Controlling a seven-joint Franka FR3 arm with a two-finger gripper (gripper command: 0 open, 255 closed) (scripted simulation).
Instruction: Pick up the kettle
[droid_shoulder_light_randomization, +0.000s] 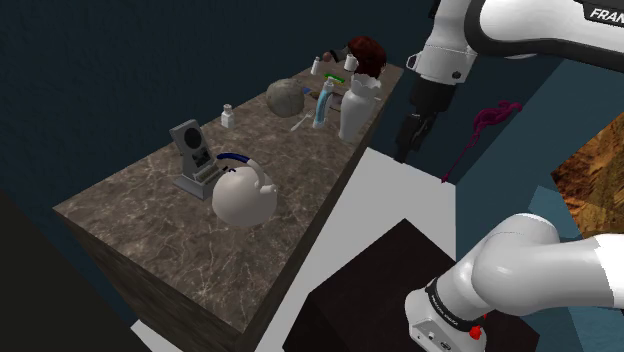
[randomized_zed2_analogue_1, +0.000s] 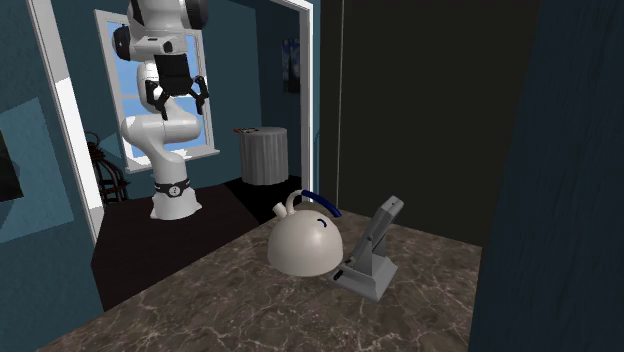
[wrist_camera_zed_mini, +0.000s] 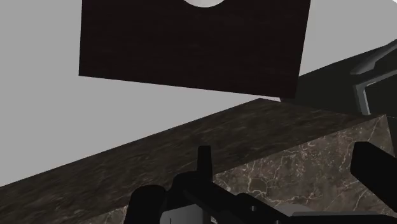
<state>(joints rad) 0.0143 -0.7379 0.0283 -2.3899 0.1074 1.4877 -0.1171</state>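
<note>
Kettle beside a grey dock on the table, bottles beyond; gripper hangs open, empty, well apart.

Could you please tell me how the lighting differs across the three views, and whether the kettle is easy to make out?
Shoulder view: dim overall, yet the white kettle stands out on the dark marbled counter. Second exterior view: a bright window backlights the arm. Wrist view: flat, shadowless grey floor; black fingers show little detail.
</note>
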